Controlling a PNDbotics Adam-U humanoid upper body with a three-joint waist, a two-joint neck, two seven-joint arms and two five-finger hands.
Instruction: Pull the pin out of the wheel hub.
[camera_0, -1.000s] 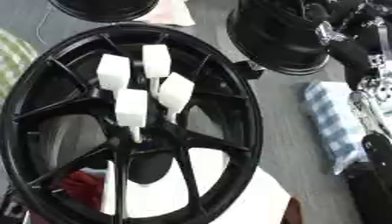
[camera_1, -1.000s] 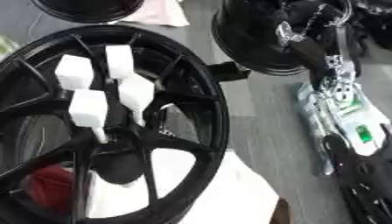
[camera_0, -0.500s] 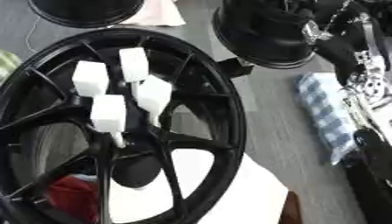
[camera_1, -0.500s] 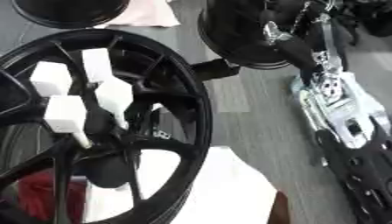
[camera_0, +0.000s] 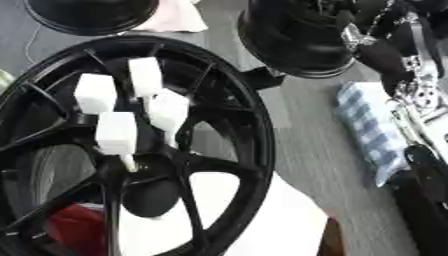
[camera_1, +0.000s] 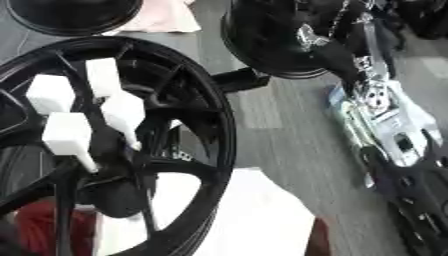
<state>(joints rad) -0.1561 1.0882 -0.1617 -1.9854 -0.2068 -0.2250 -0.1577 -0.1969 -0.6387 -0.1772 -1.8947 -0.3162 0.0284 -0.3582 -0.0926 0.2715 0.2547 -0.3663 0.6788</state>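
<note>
A large black spoked wheel (camera_0: 254, 130) lies flat and fills the left half of the view. Several white block-headed pins stand close together around its hub (camera_0: 144, 155); the nearest one (camera_0: 115, 132) shows a thin white stem going down into the hub. Another pin (camera_0: 144, 75) stands furthest back. My right arm (camera_1: 385, 115), black with silver joints, runs along the right edge. My right hand (camera_1: 337, 52) is a dark shape at the arm's far end, well to the right of the pins and touching none of them. My left hand is out of sight.
A second black wheel (camera_0: 297, 35) stands at the back right, a third (camera_0: 87, 15) at the back left, with a pink cloth (camera_0: 179, 17) between them. A blue-checked cloth (camera_0: 372, 125) lies on the grey table. A white sheet (camera_0: 280, 220) and something red (camera_0: 74, 230) lie under the wheel.
The whole picture has slid to the left, so the camera has moved. The pins stand in the hub as before, and the right arm shows more fully.
</note>
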